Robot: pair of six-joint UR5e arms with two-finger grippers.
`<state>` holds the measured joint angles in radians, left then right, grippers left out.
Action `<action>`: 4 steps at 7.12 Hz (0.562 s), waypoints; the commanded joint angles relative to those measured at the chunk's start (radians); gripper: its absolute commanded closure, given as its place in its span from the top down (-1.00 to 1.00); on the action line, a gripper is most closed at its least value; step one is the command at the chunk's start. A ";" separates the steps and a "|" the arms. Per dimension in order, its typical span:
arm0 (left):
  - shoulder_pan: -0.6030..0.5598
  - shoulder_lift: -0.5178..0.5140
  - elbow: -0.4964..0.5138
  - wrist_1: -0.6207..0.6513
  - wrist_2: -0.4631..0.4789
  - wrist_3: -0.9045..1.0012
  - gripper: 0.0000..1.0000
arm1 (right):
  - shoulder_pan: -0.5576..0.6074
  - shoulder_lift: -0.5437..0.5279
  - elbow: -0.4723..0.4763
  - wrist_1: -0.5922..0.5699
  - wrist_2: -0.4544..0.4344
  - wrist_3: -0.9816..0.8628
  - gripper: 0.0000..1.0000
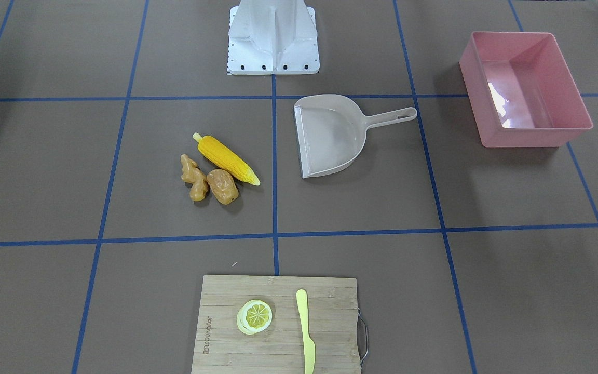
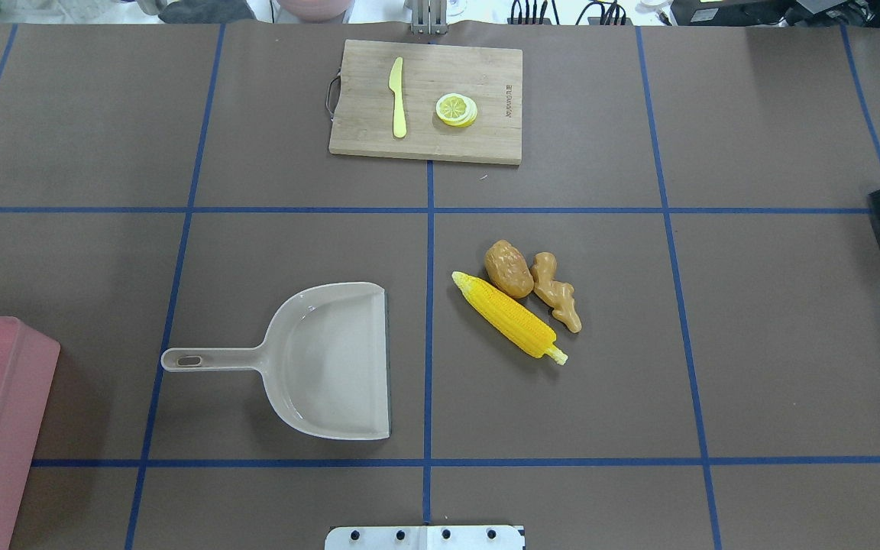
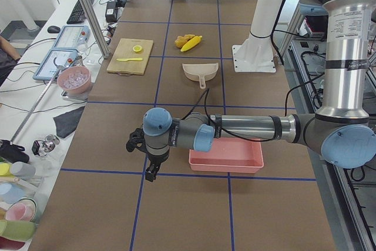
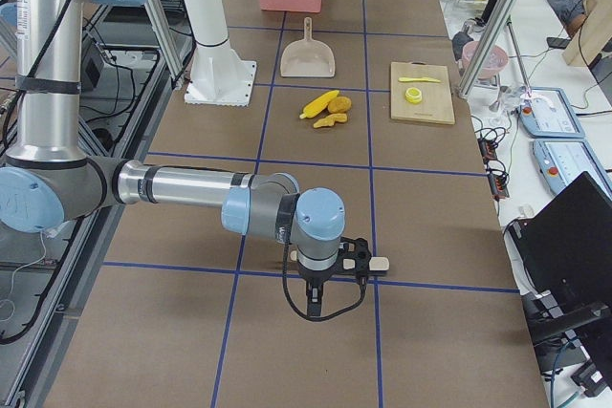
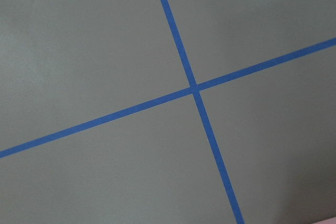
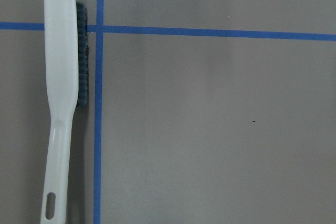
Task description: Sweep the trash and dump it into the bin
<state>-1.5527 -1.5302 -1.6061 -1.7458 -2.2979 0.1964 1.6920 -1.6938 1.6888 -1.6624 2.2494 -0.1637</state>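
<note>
The trash lies together on the brown table: a yellow corn cob (image 1: 227, 159), a tan ginger root (image 1: 194, 177) and a brown potato (image 1: 222, 186). It also shows in the overhead view, with the corn (image 2: 509, 318) nearest the dustpan. The pink bin (image 1: 527, 135) stands empty on my left side. My left gripper (image 3: 151, 176) hangs over bare table beside the bin (image 3: 226, 156). My right gripper (image 4: 316, 312) hangs next to a white brush (image 4: 368, 263). Both grippers show only in the side views; the left one is open, but I cannot tell whether the right one is open or shut.
A beige dustpan (image 1: 330, 136) lies between the trash and the bin, its mouth toward the trash. The brush (image 6: 63, 103) lies along a blue tape line at the table's right end. A wooden cutting board (image 1: 226, 337) with a lemon slice (image 1: 254, 316) and a yellow knife (image 1: 307, 332) sits across from my base (image 1: 273, 36).
</note>
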 commanded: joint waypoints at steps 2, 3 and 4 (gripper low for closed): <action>0.000 0.001 0.000 0.000 0.000 0.000 0.99 | 0.000 0.000 -0.003 0.001 0.001 0.006 1.00; 0.000 0.001 0.002 -0.001 0.000 0.000 0.99 | 0.000 0.000 -0.003 0.001 0.001 0.006 1.00; 0.000 0.001 0.002 -0.001 0.000 0.000 0.99 | 0.000 -0.003 -0.003 0.001 0.001 0.006 1.00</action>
<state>-1.5527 -1.5294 -1.6052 -1.7466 -2.2979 0.1963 1.6920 -1.6938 1.6862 -1.6615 2.2505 -0.1581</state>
